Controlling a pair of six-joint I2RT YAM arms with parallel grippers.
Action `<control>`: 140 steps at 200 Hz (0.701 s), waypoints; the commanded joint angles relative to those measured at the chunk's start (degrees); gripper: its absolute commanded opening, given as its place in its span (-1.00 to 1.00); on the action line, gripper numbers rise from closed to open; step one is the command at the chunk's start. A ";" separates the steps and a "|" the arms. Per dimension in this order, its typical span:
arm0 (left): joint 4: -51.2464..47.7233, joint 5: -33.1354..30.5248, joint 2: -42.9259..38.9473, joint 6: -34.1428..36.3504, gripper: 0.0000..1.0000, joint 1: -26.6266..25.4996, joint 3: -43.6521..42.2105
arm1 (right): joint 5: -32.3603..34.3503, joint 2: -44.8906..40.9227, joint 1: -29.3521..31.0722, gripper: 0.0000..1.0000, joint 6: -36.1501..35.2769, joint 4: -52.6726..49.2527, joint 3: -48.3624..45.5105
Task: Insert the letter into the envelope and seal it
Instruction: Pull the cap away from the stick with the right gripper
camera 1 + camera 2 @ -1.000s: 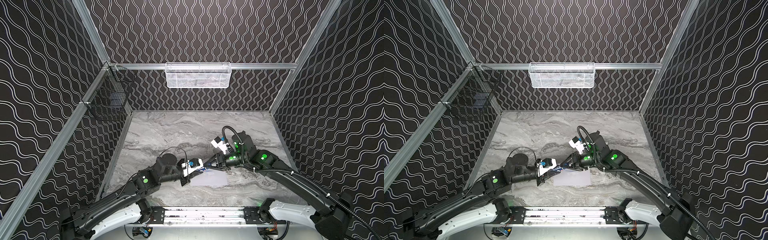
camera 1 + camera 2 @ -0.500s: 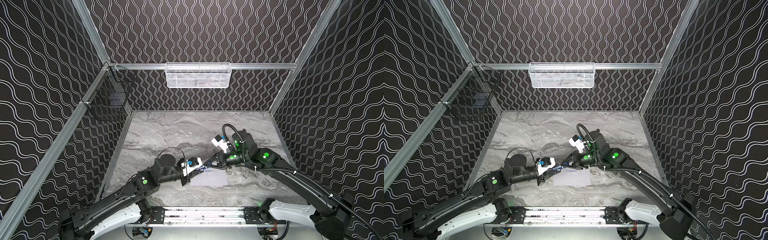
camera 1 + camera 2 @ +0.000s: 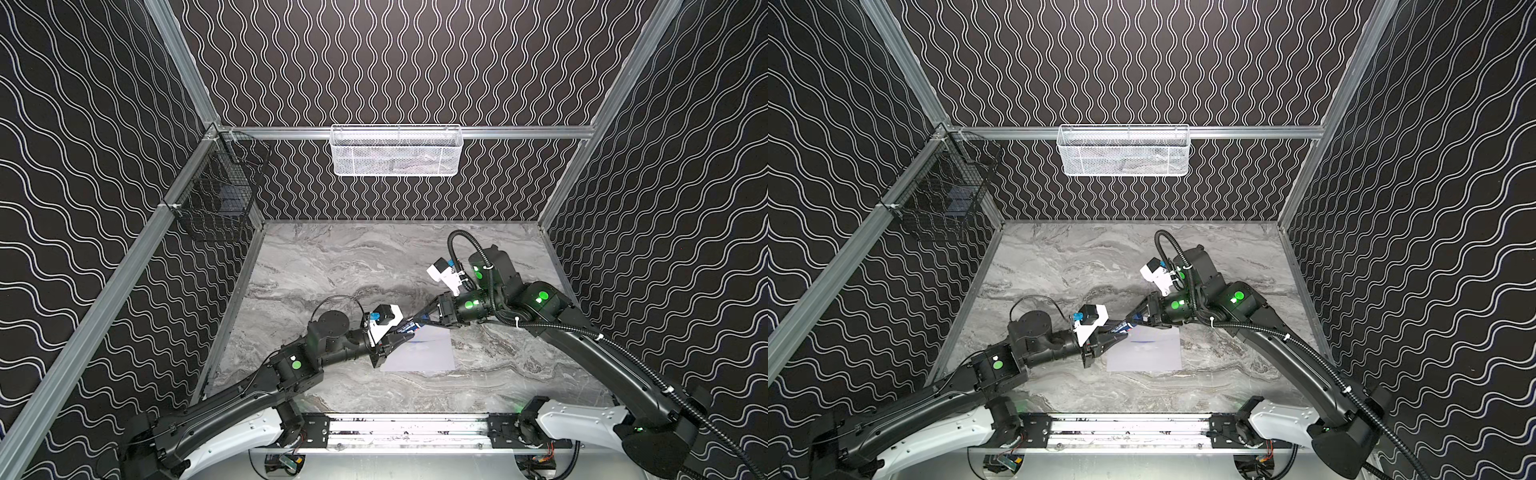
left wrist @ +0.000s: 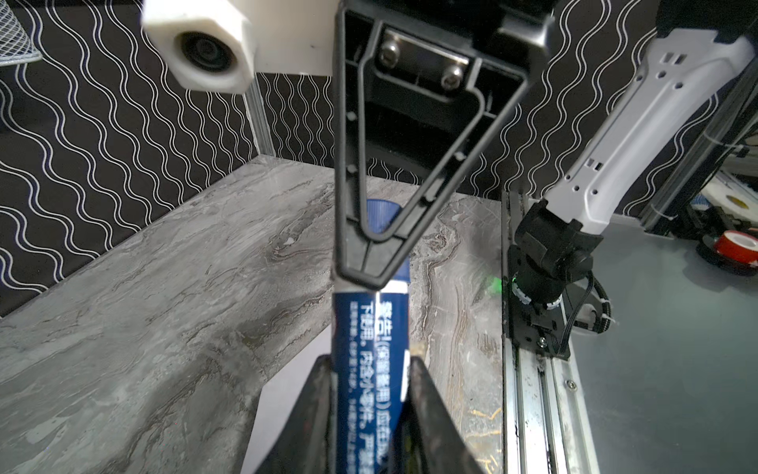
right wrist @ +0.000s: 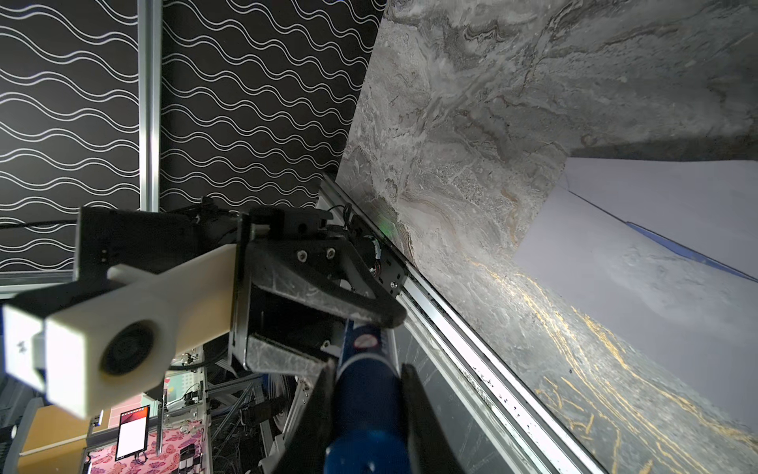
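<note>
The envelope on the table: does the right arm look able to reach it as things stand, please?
Probably not yet: the right gripper is shut on a glue stick that the left gripper also holds, over the envelope's corner. Nothing else covers the envelope, so releasing should free the way.

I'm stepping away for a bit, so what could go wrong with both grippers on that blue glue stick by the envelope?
The left gripper and right gripper both clamp the glue stick; an off-axis pull might twist it loose.
It hangs near the envelope edge, so a dropped stick could shove it.
</note>
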 commanded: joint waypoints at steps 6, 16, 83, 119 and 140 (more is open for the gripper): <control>-16.56 -5.33 1.16 -5.19 -1.00 0.24 -1.36 | -3.36 -1.29 -1.28 -1.00 -2.19 5.25 2.75; -16.86 -5.49 1.60 -5.53 -1.00 0.23 -1.45 | -3.36 -1.17 -1.40 -1.00 -2.47 4.82 3.30; -18.23 -5.77 3.90 -6.90 -1.00 0.14 -1.20 | -2.75 0.19 -2.99 -1.00 -4.71 0.77 8.84; -19.15 -5.68 5.54 -8.01 -1.00 0.14 -0.59 | -2.01 1.45 -3.64 -1.00 -6.04 -2.08 11.95; -19.07 -5.52 6.11 -8.46 -1.00 0.14 -0.66 | -1.29 2.15 -4.44 -1.00 -7.35 -4.75 14.56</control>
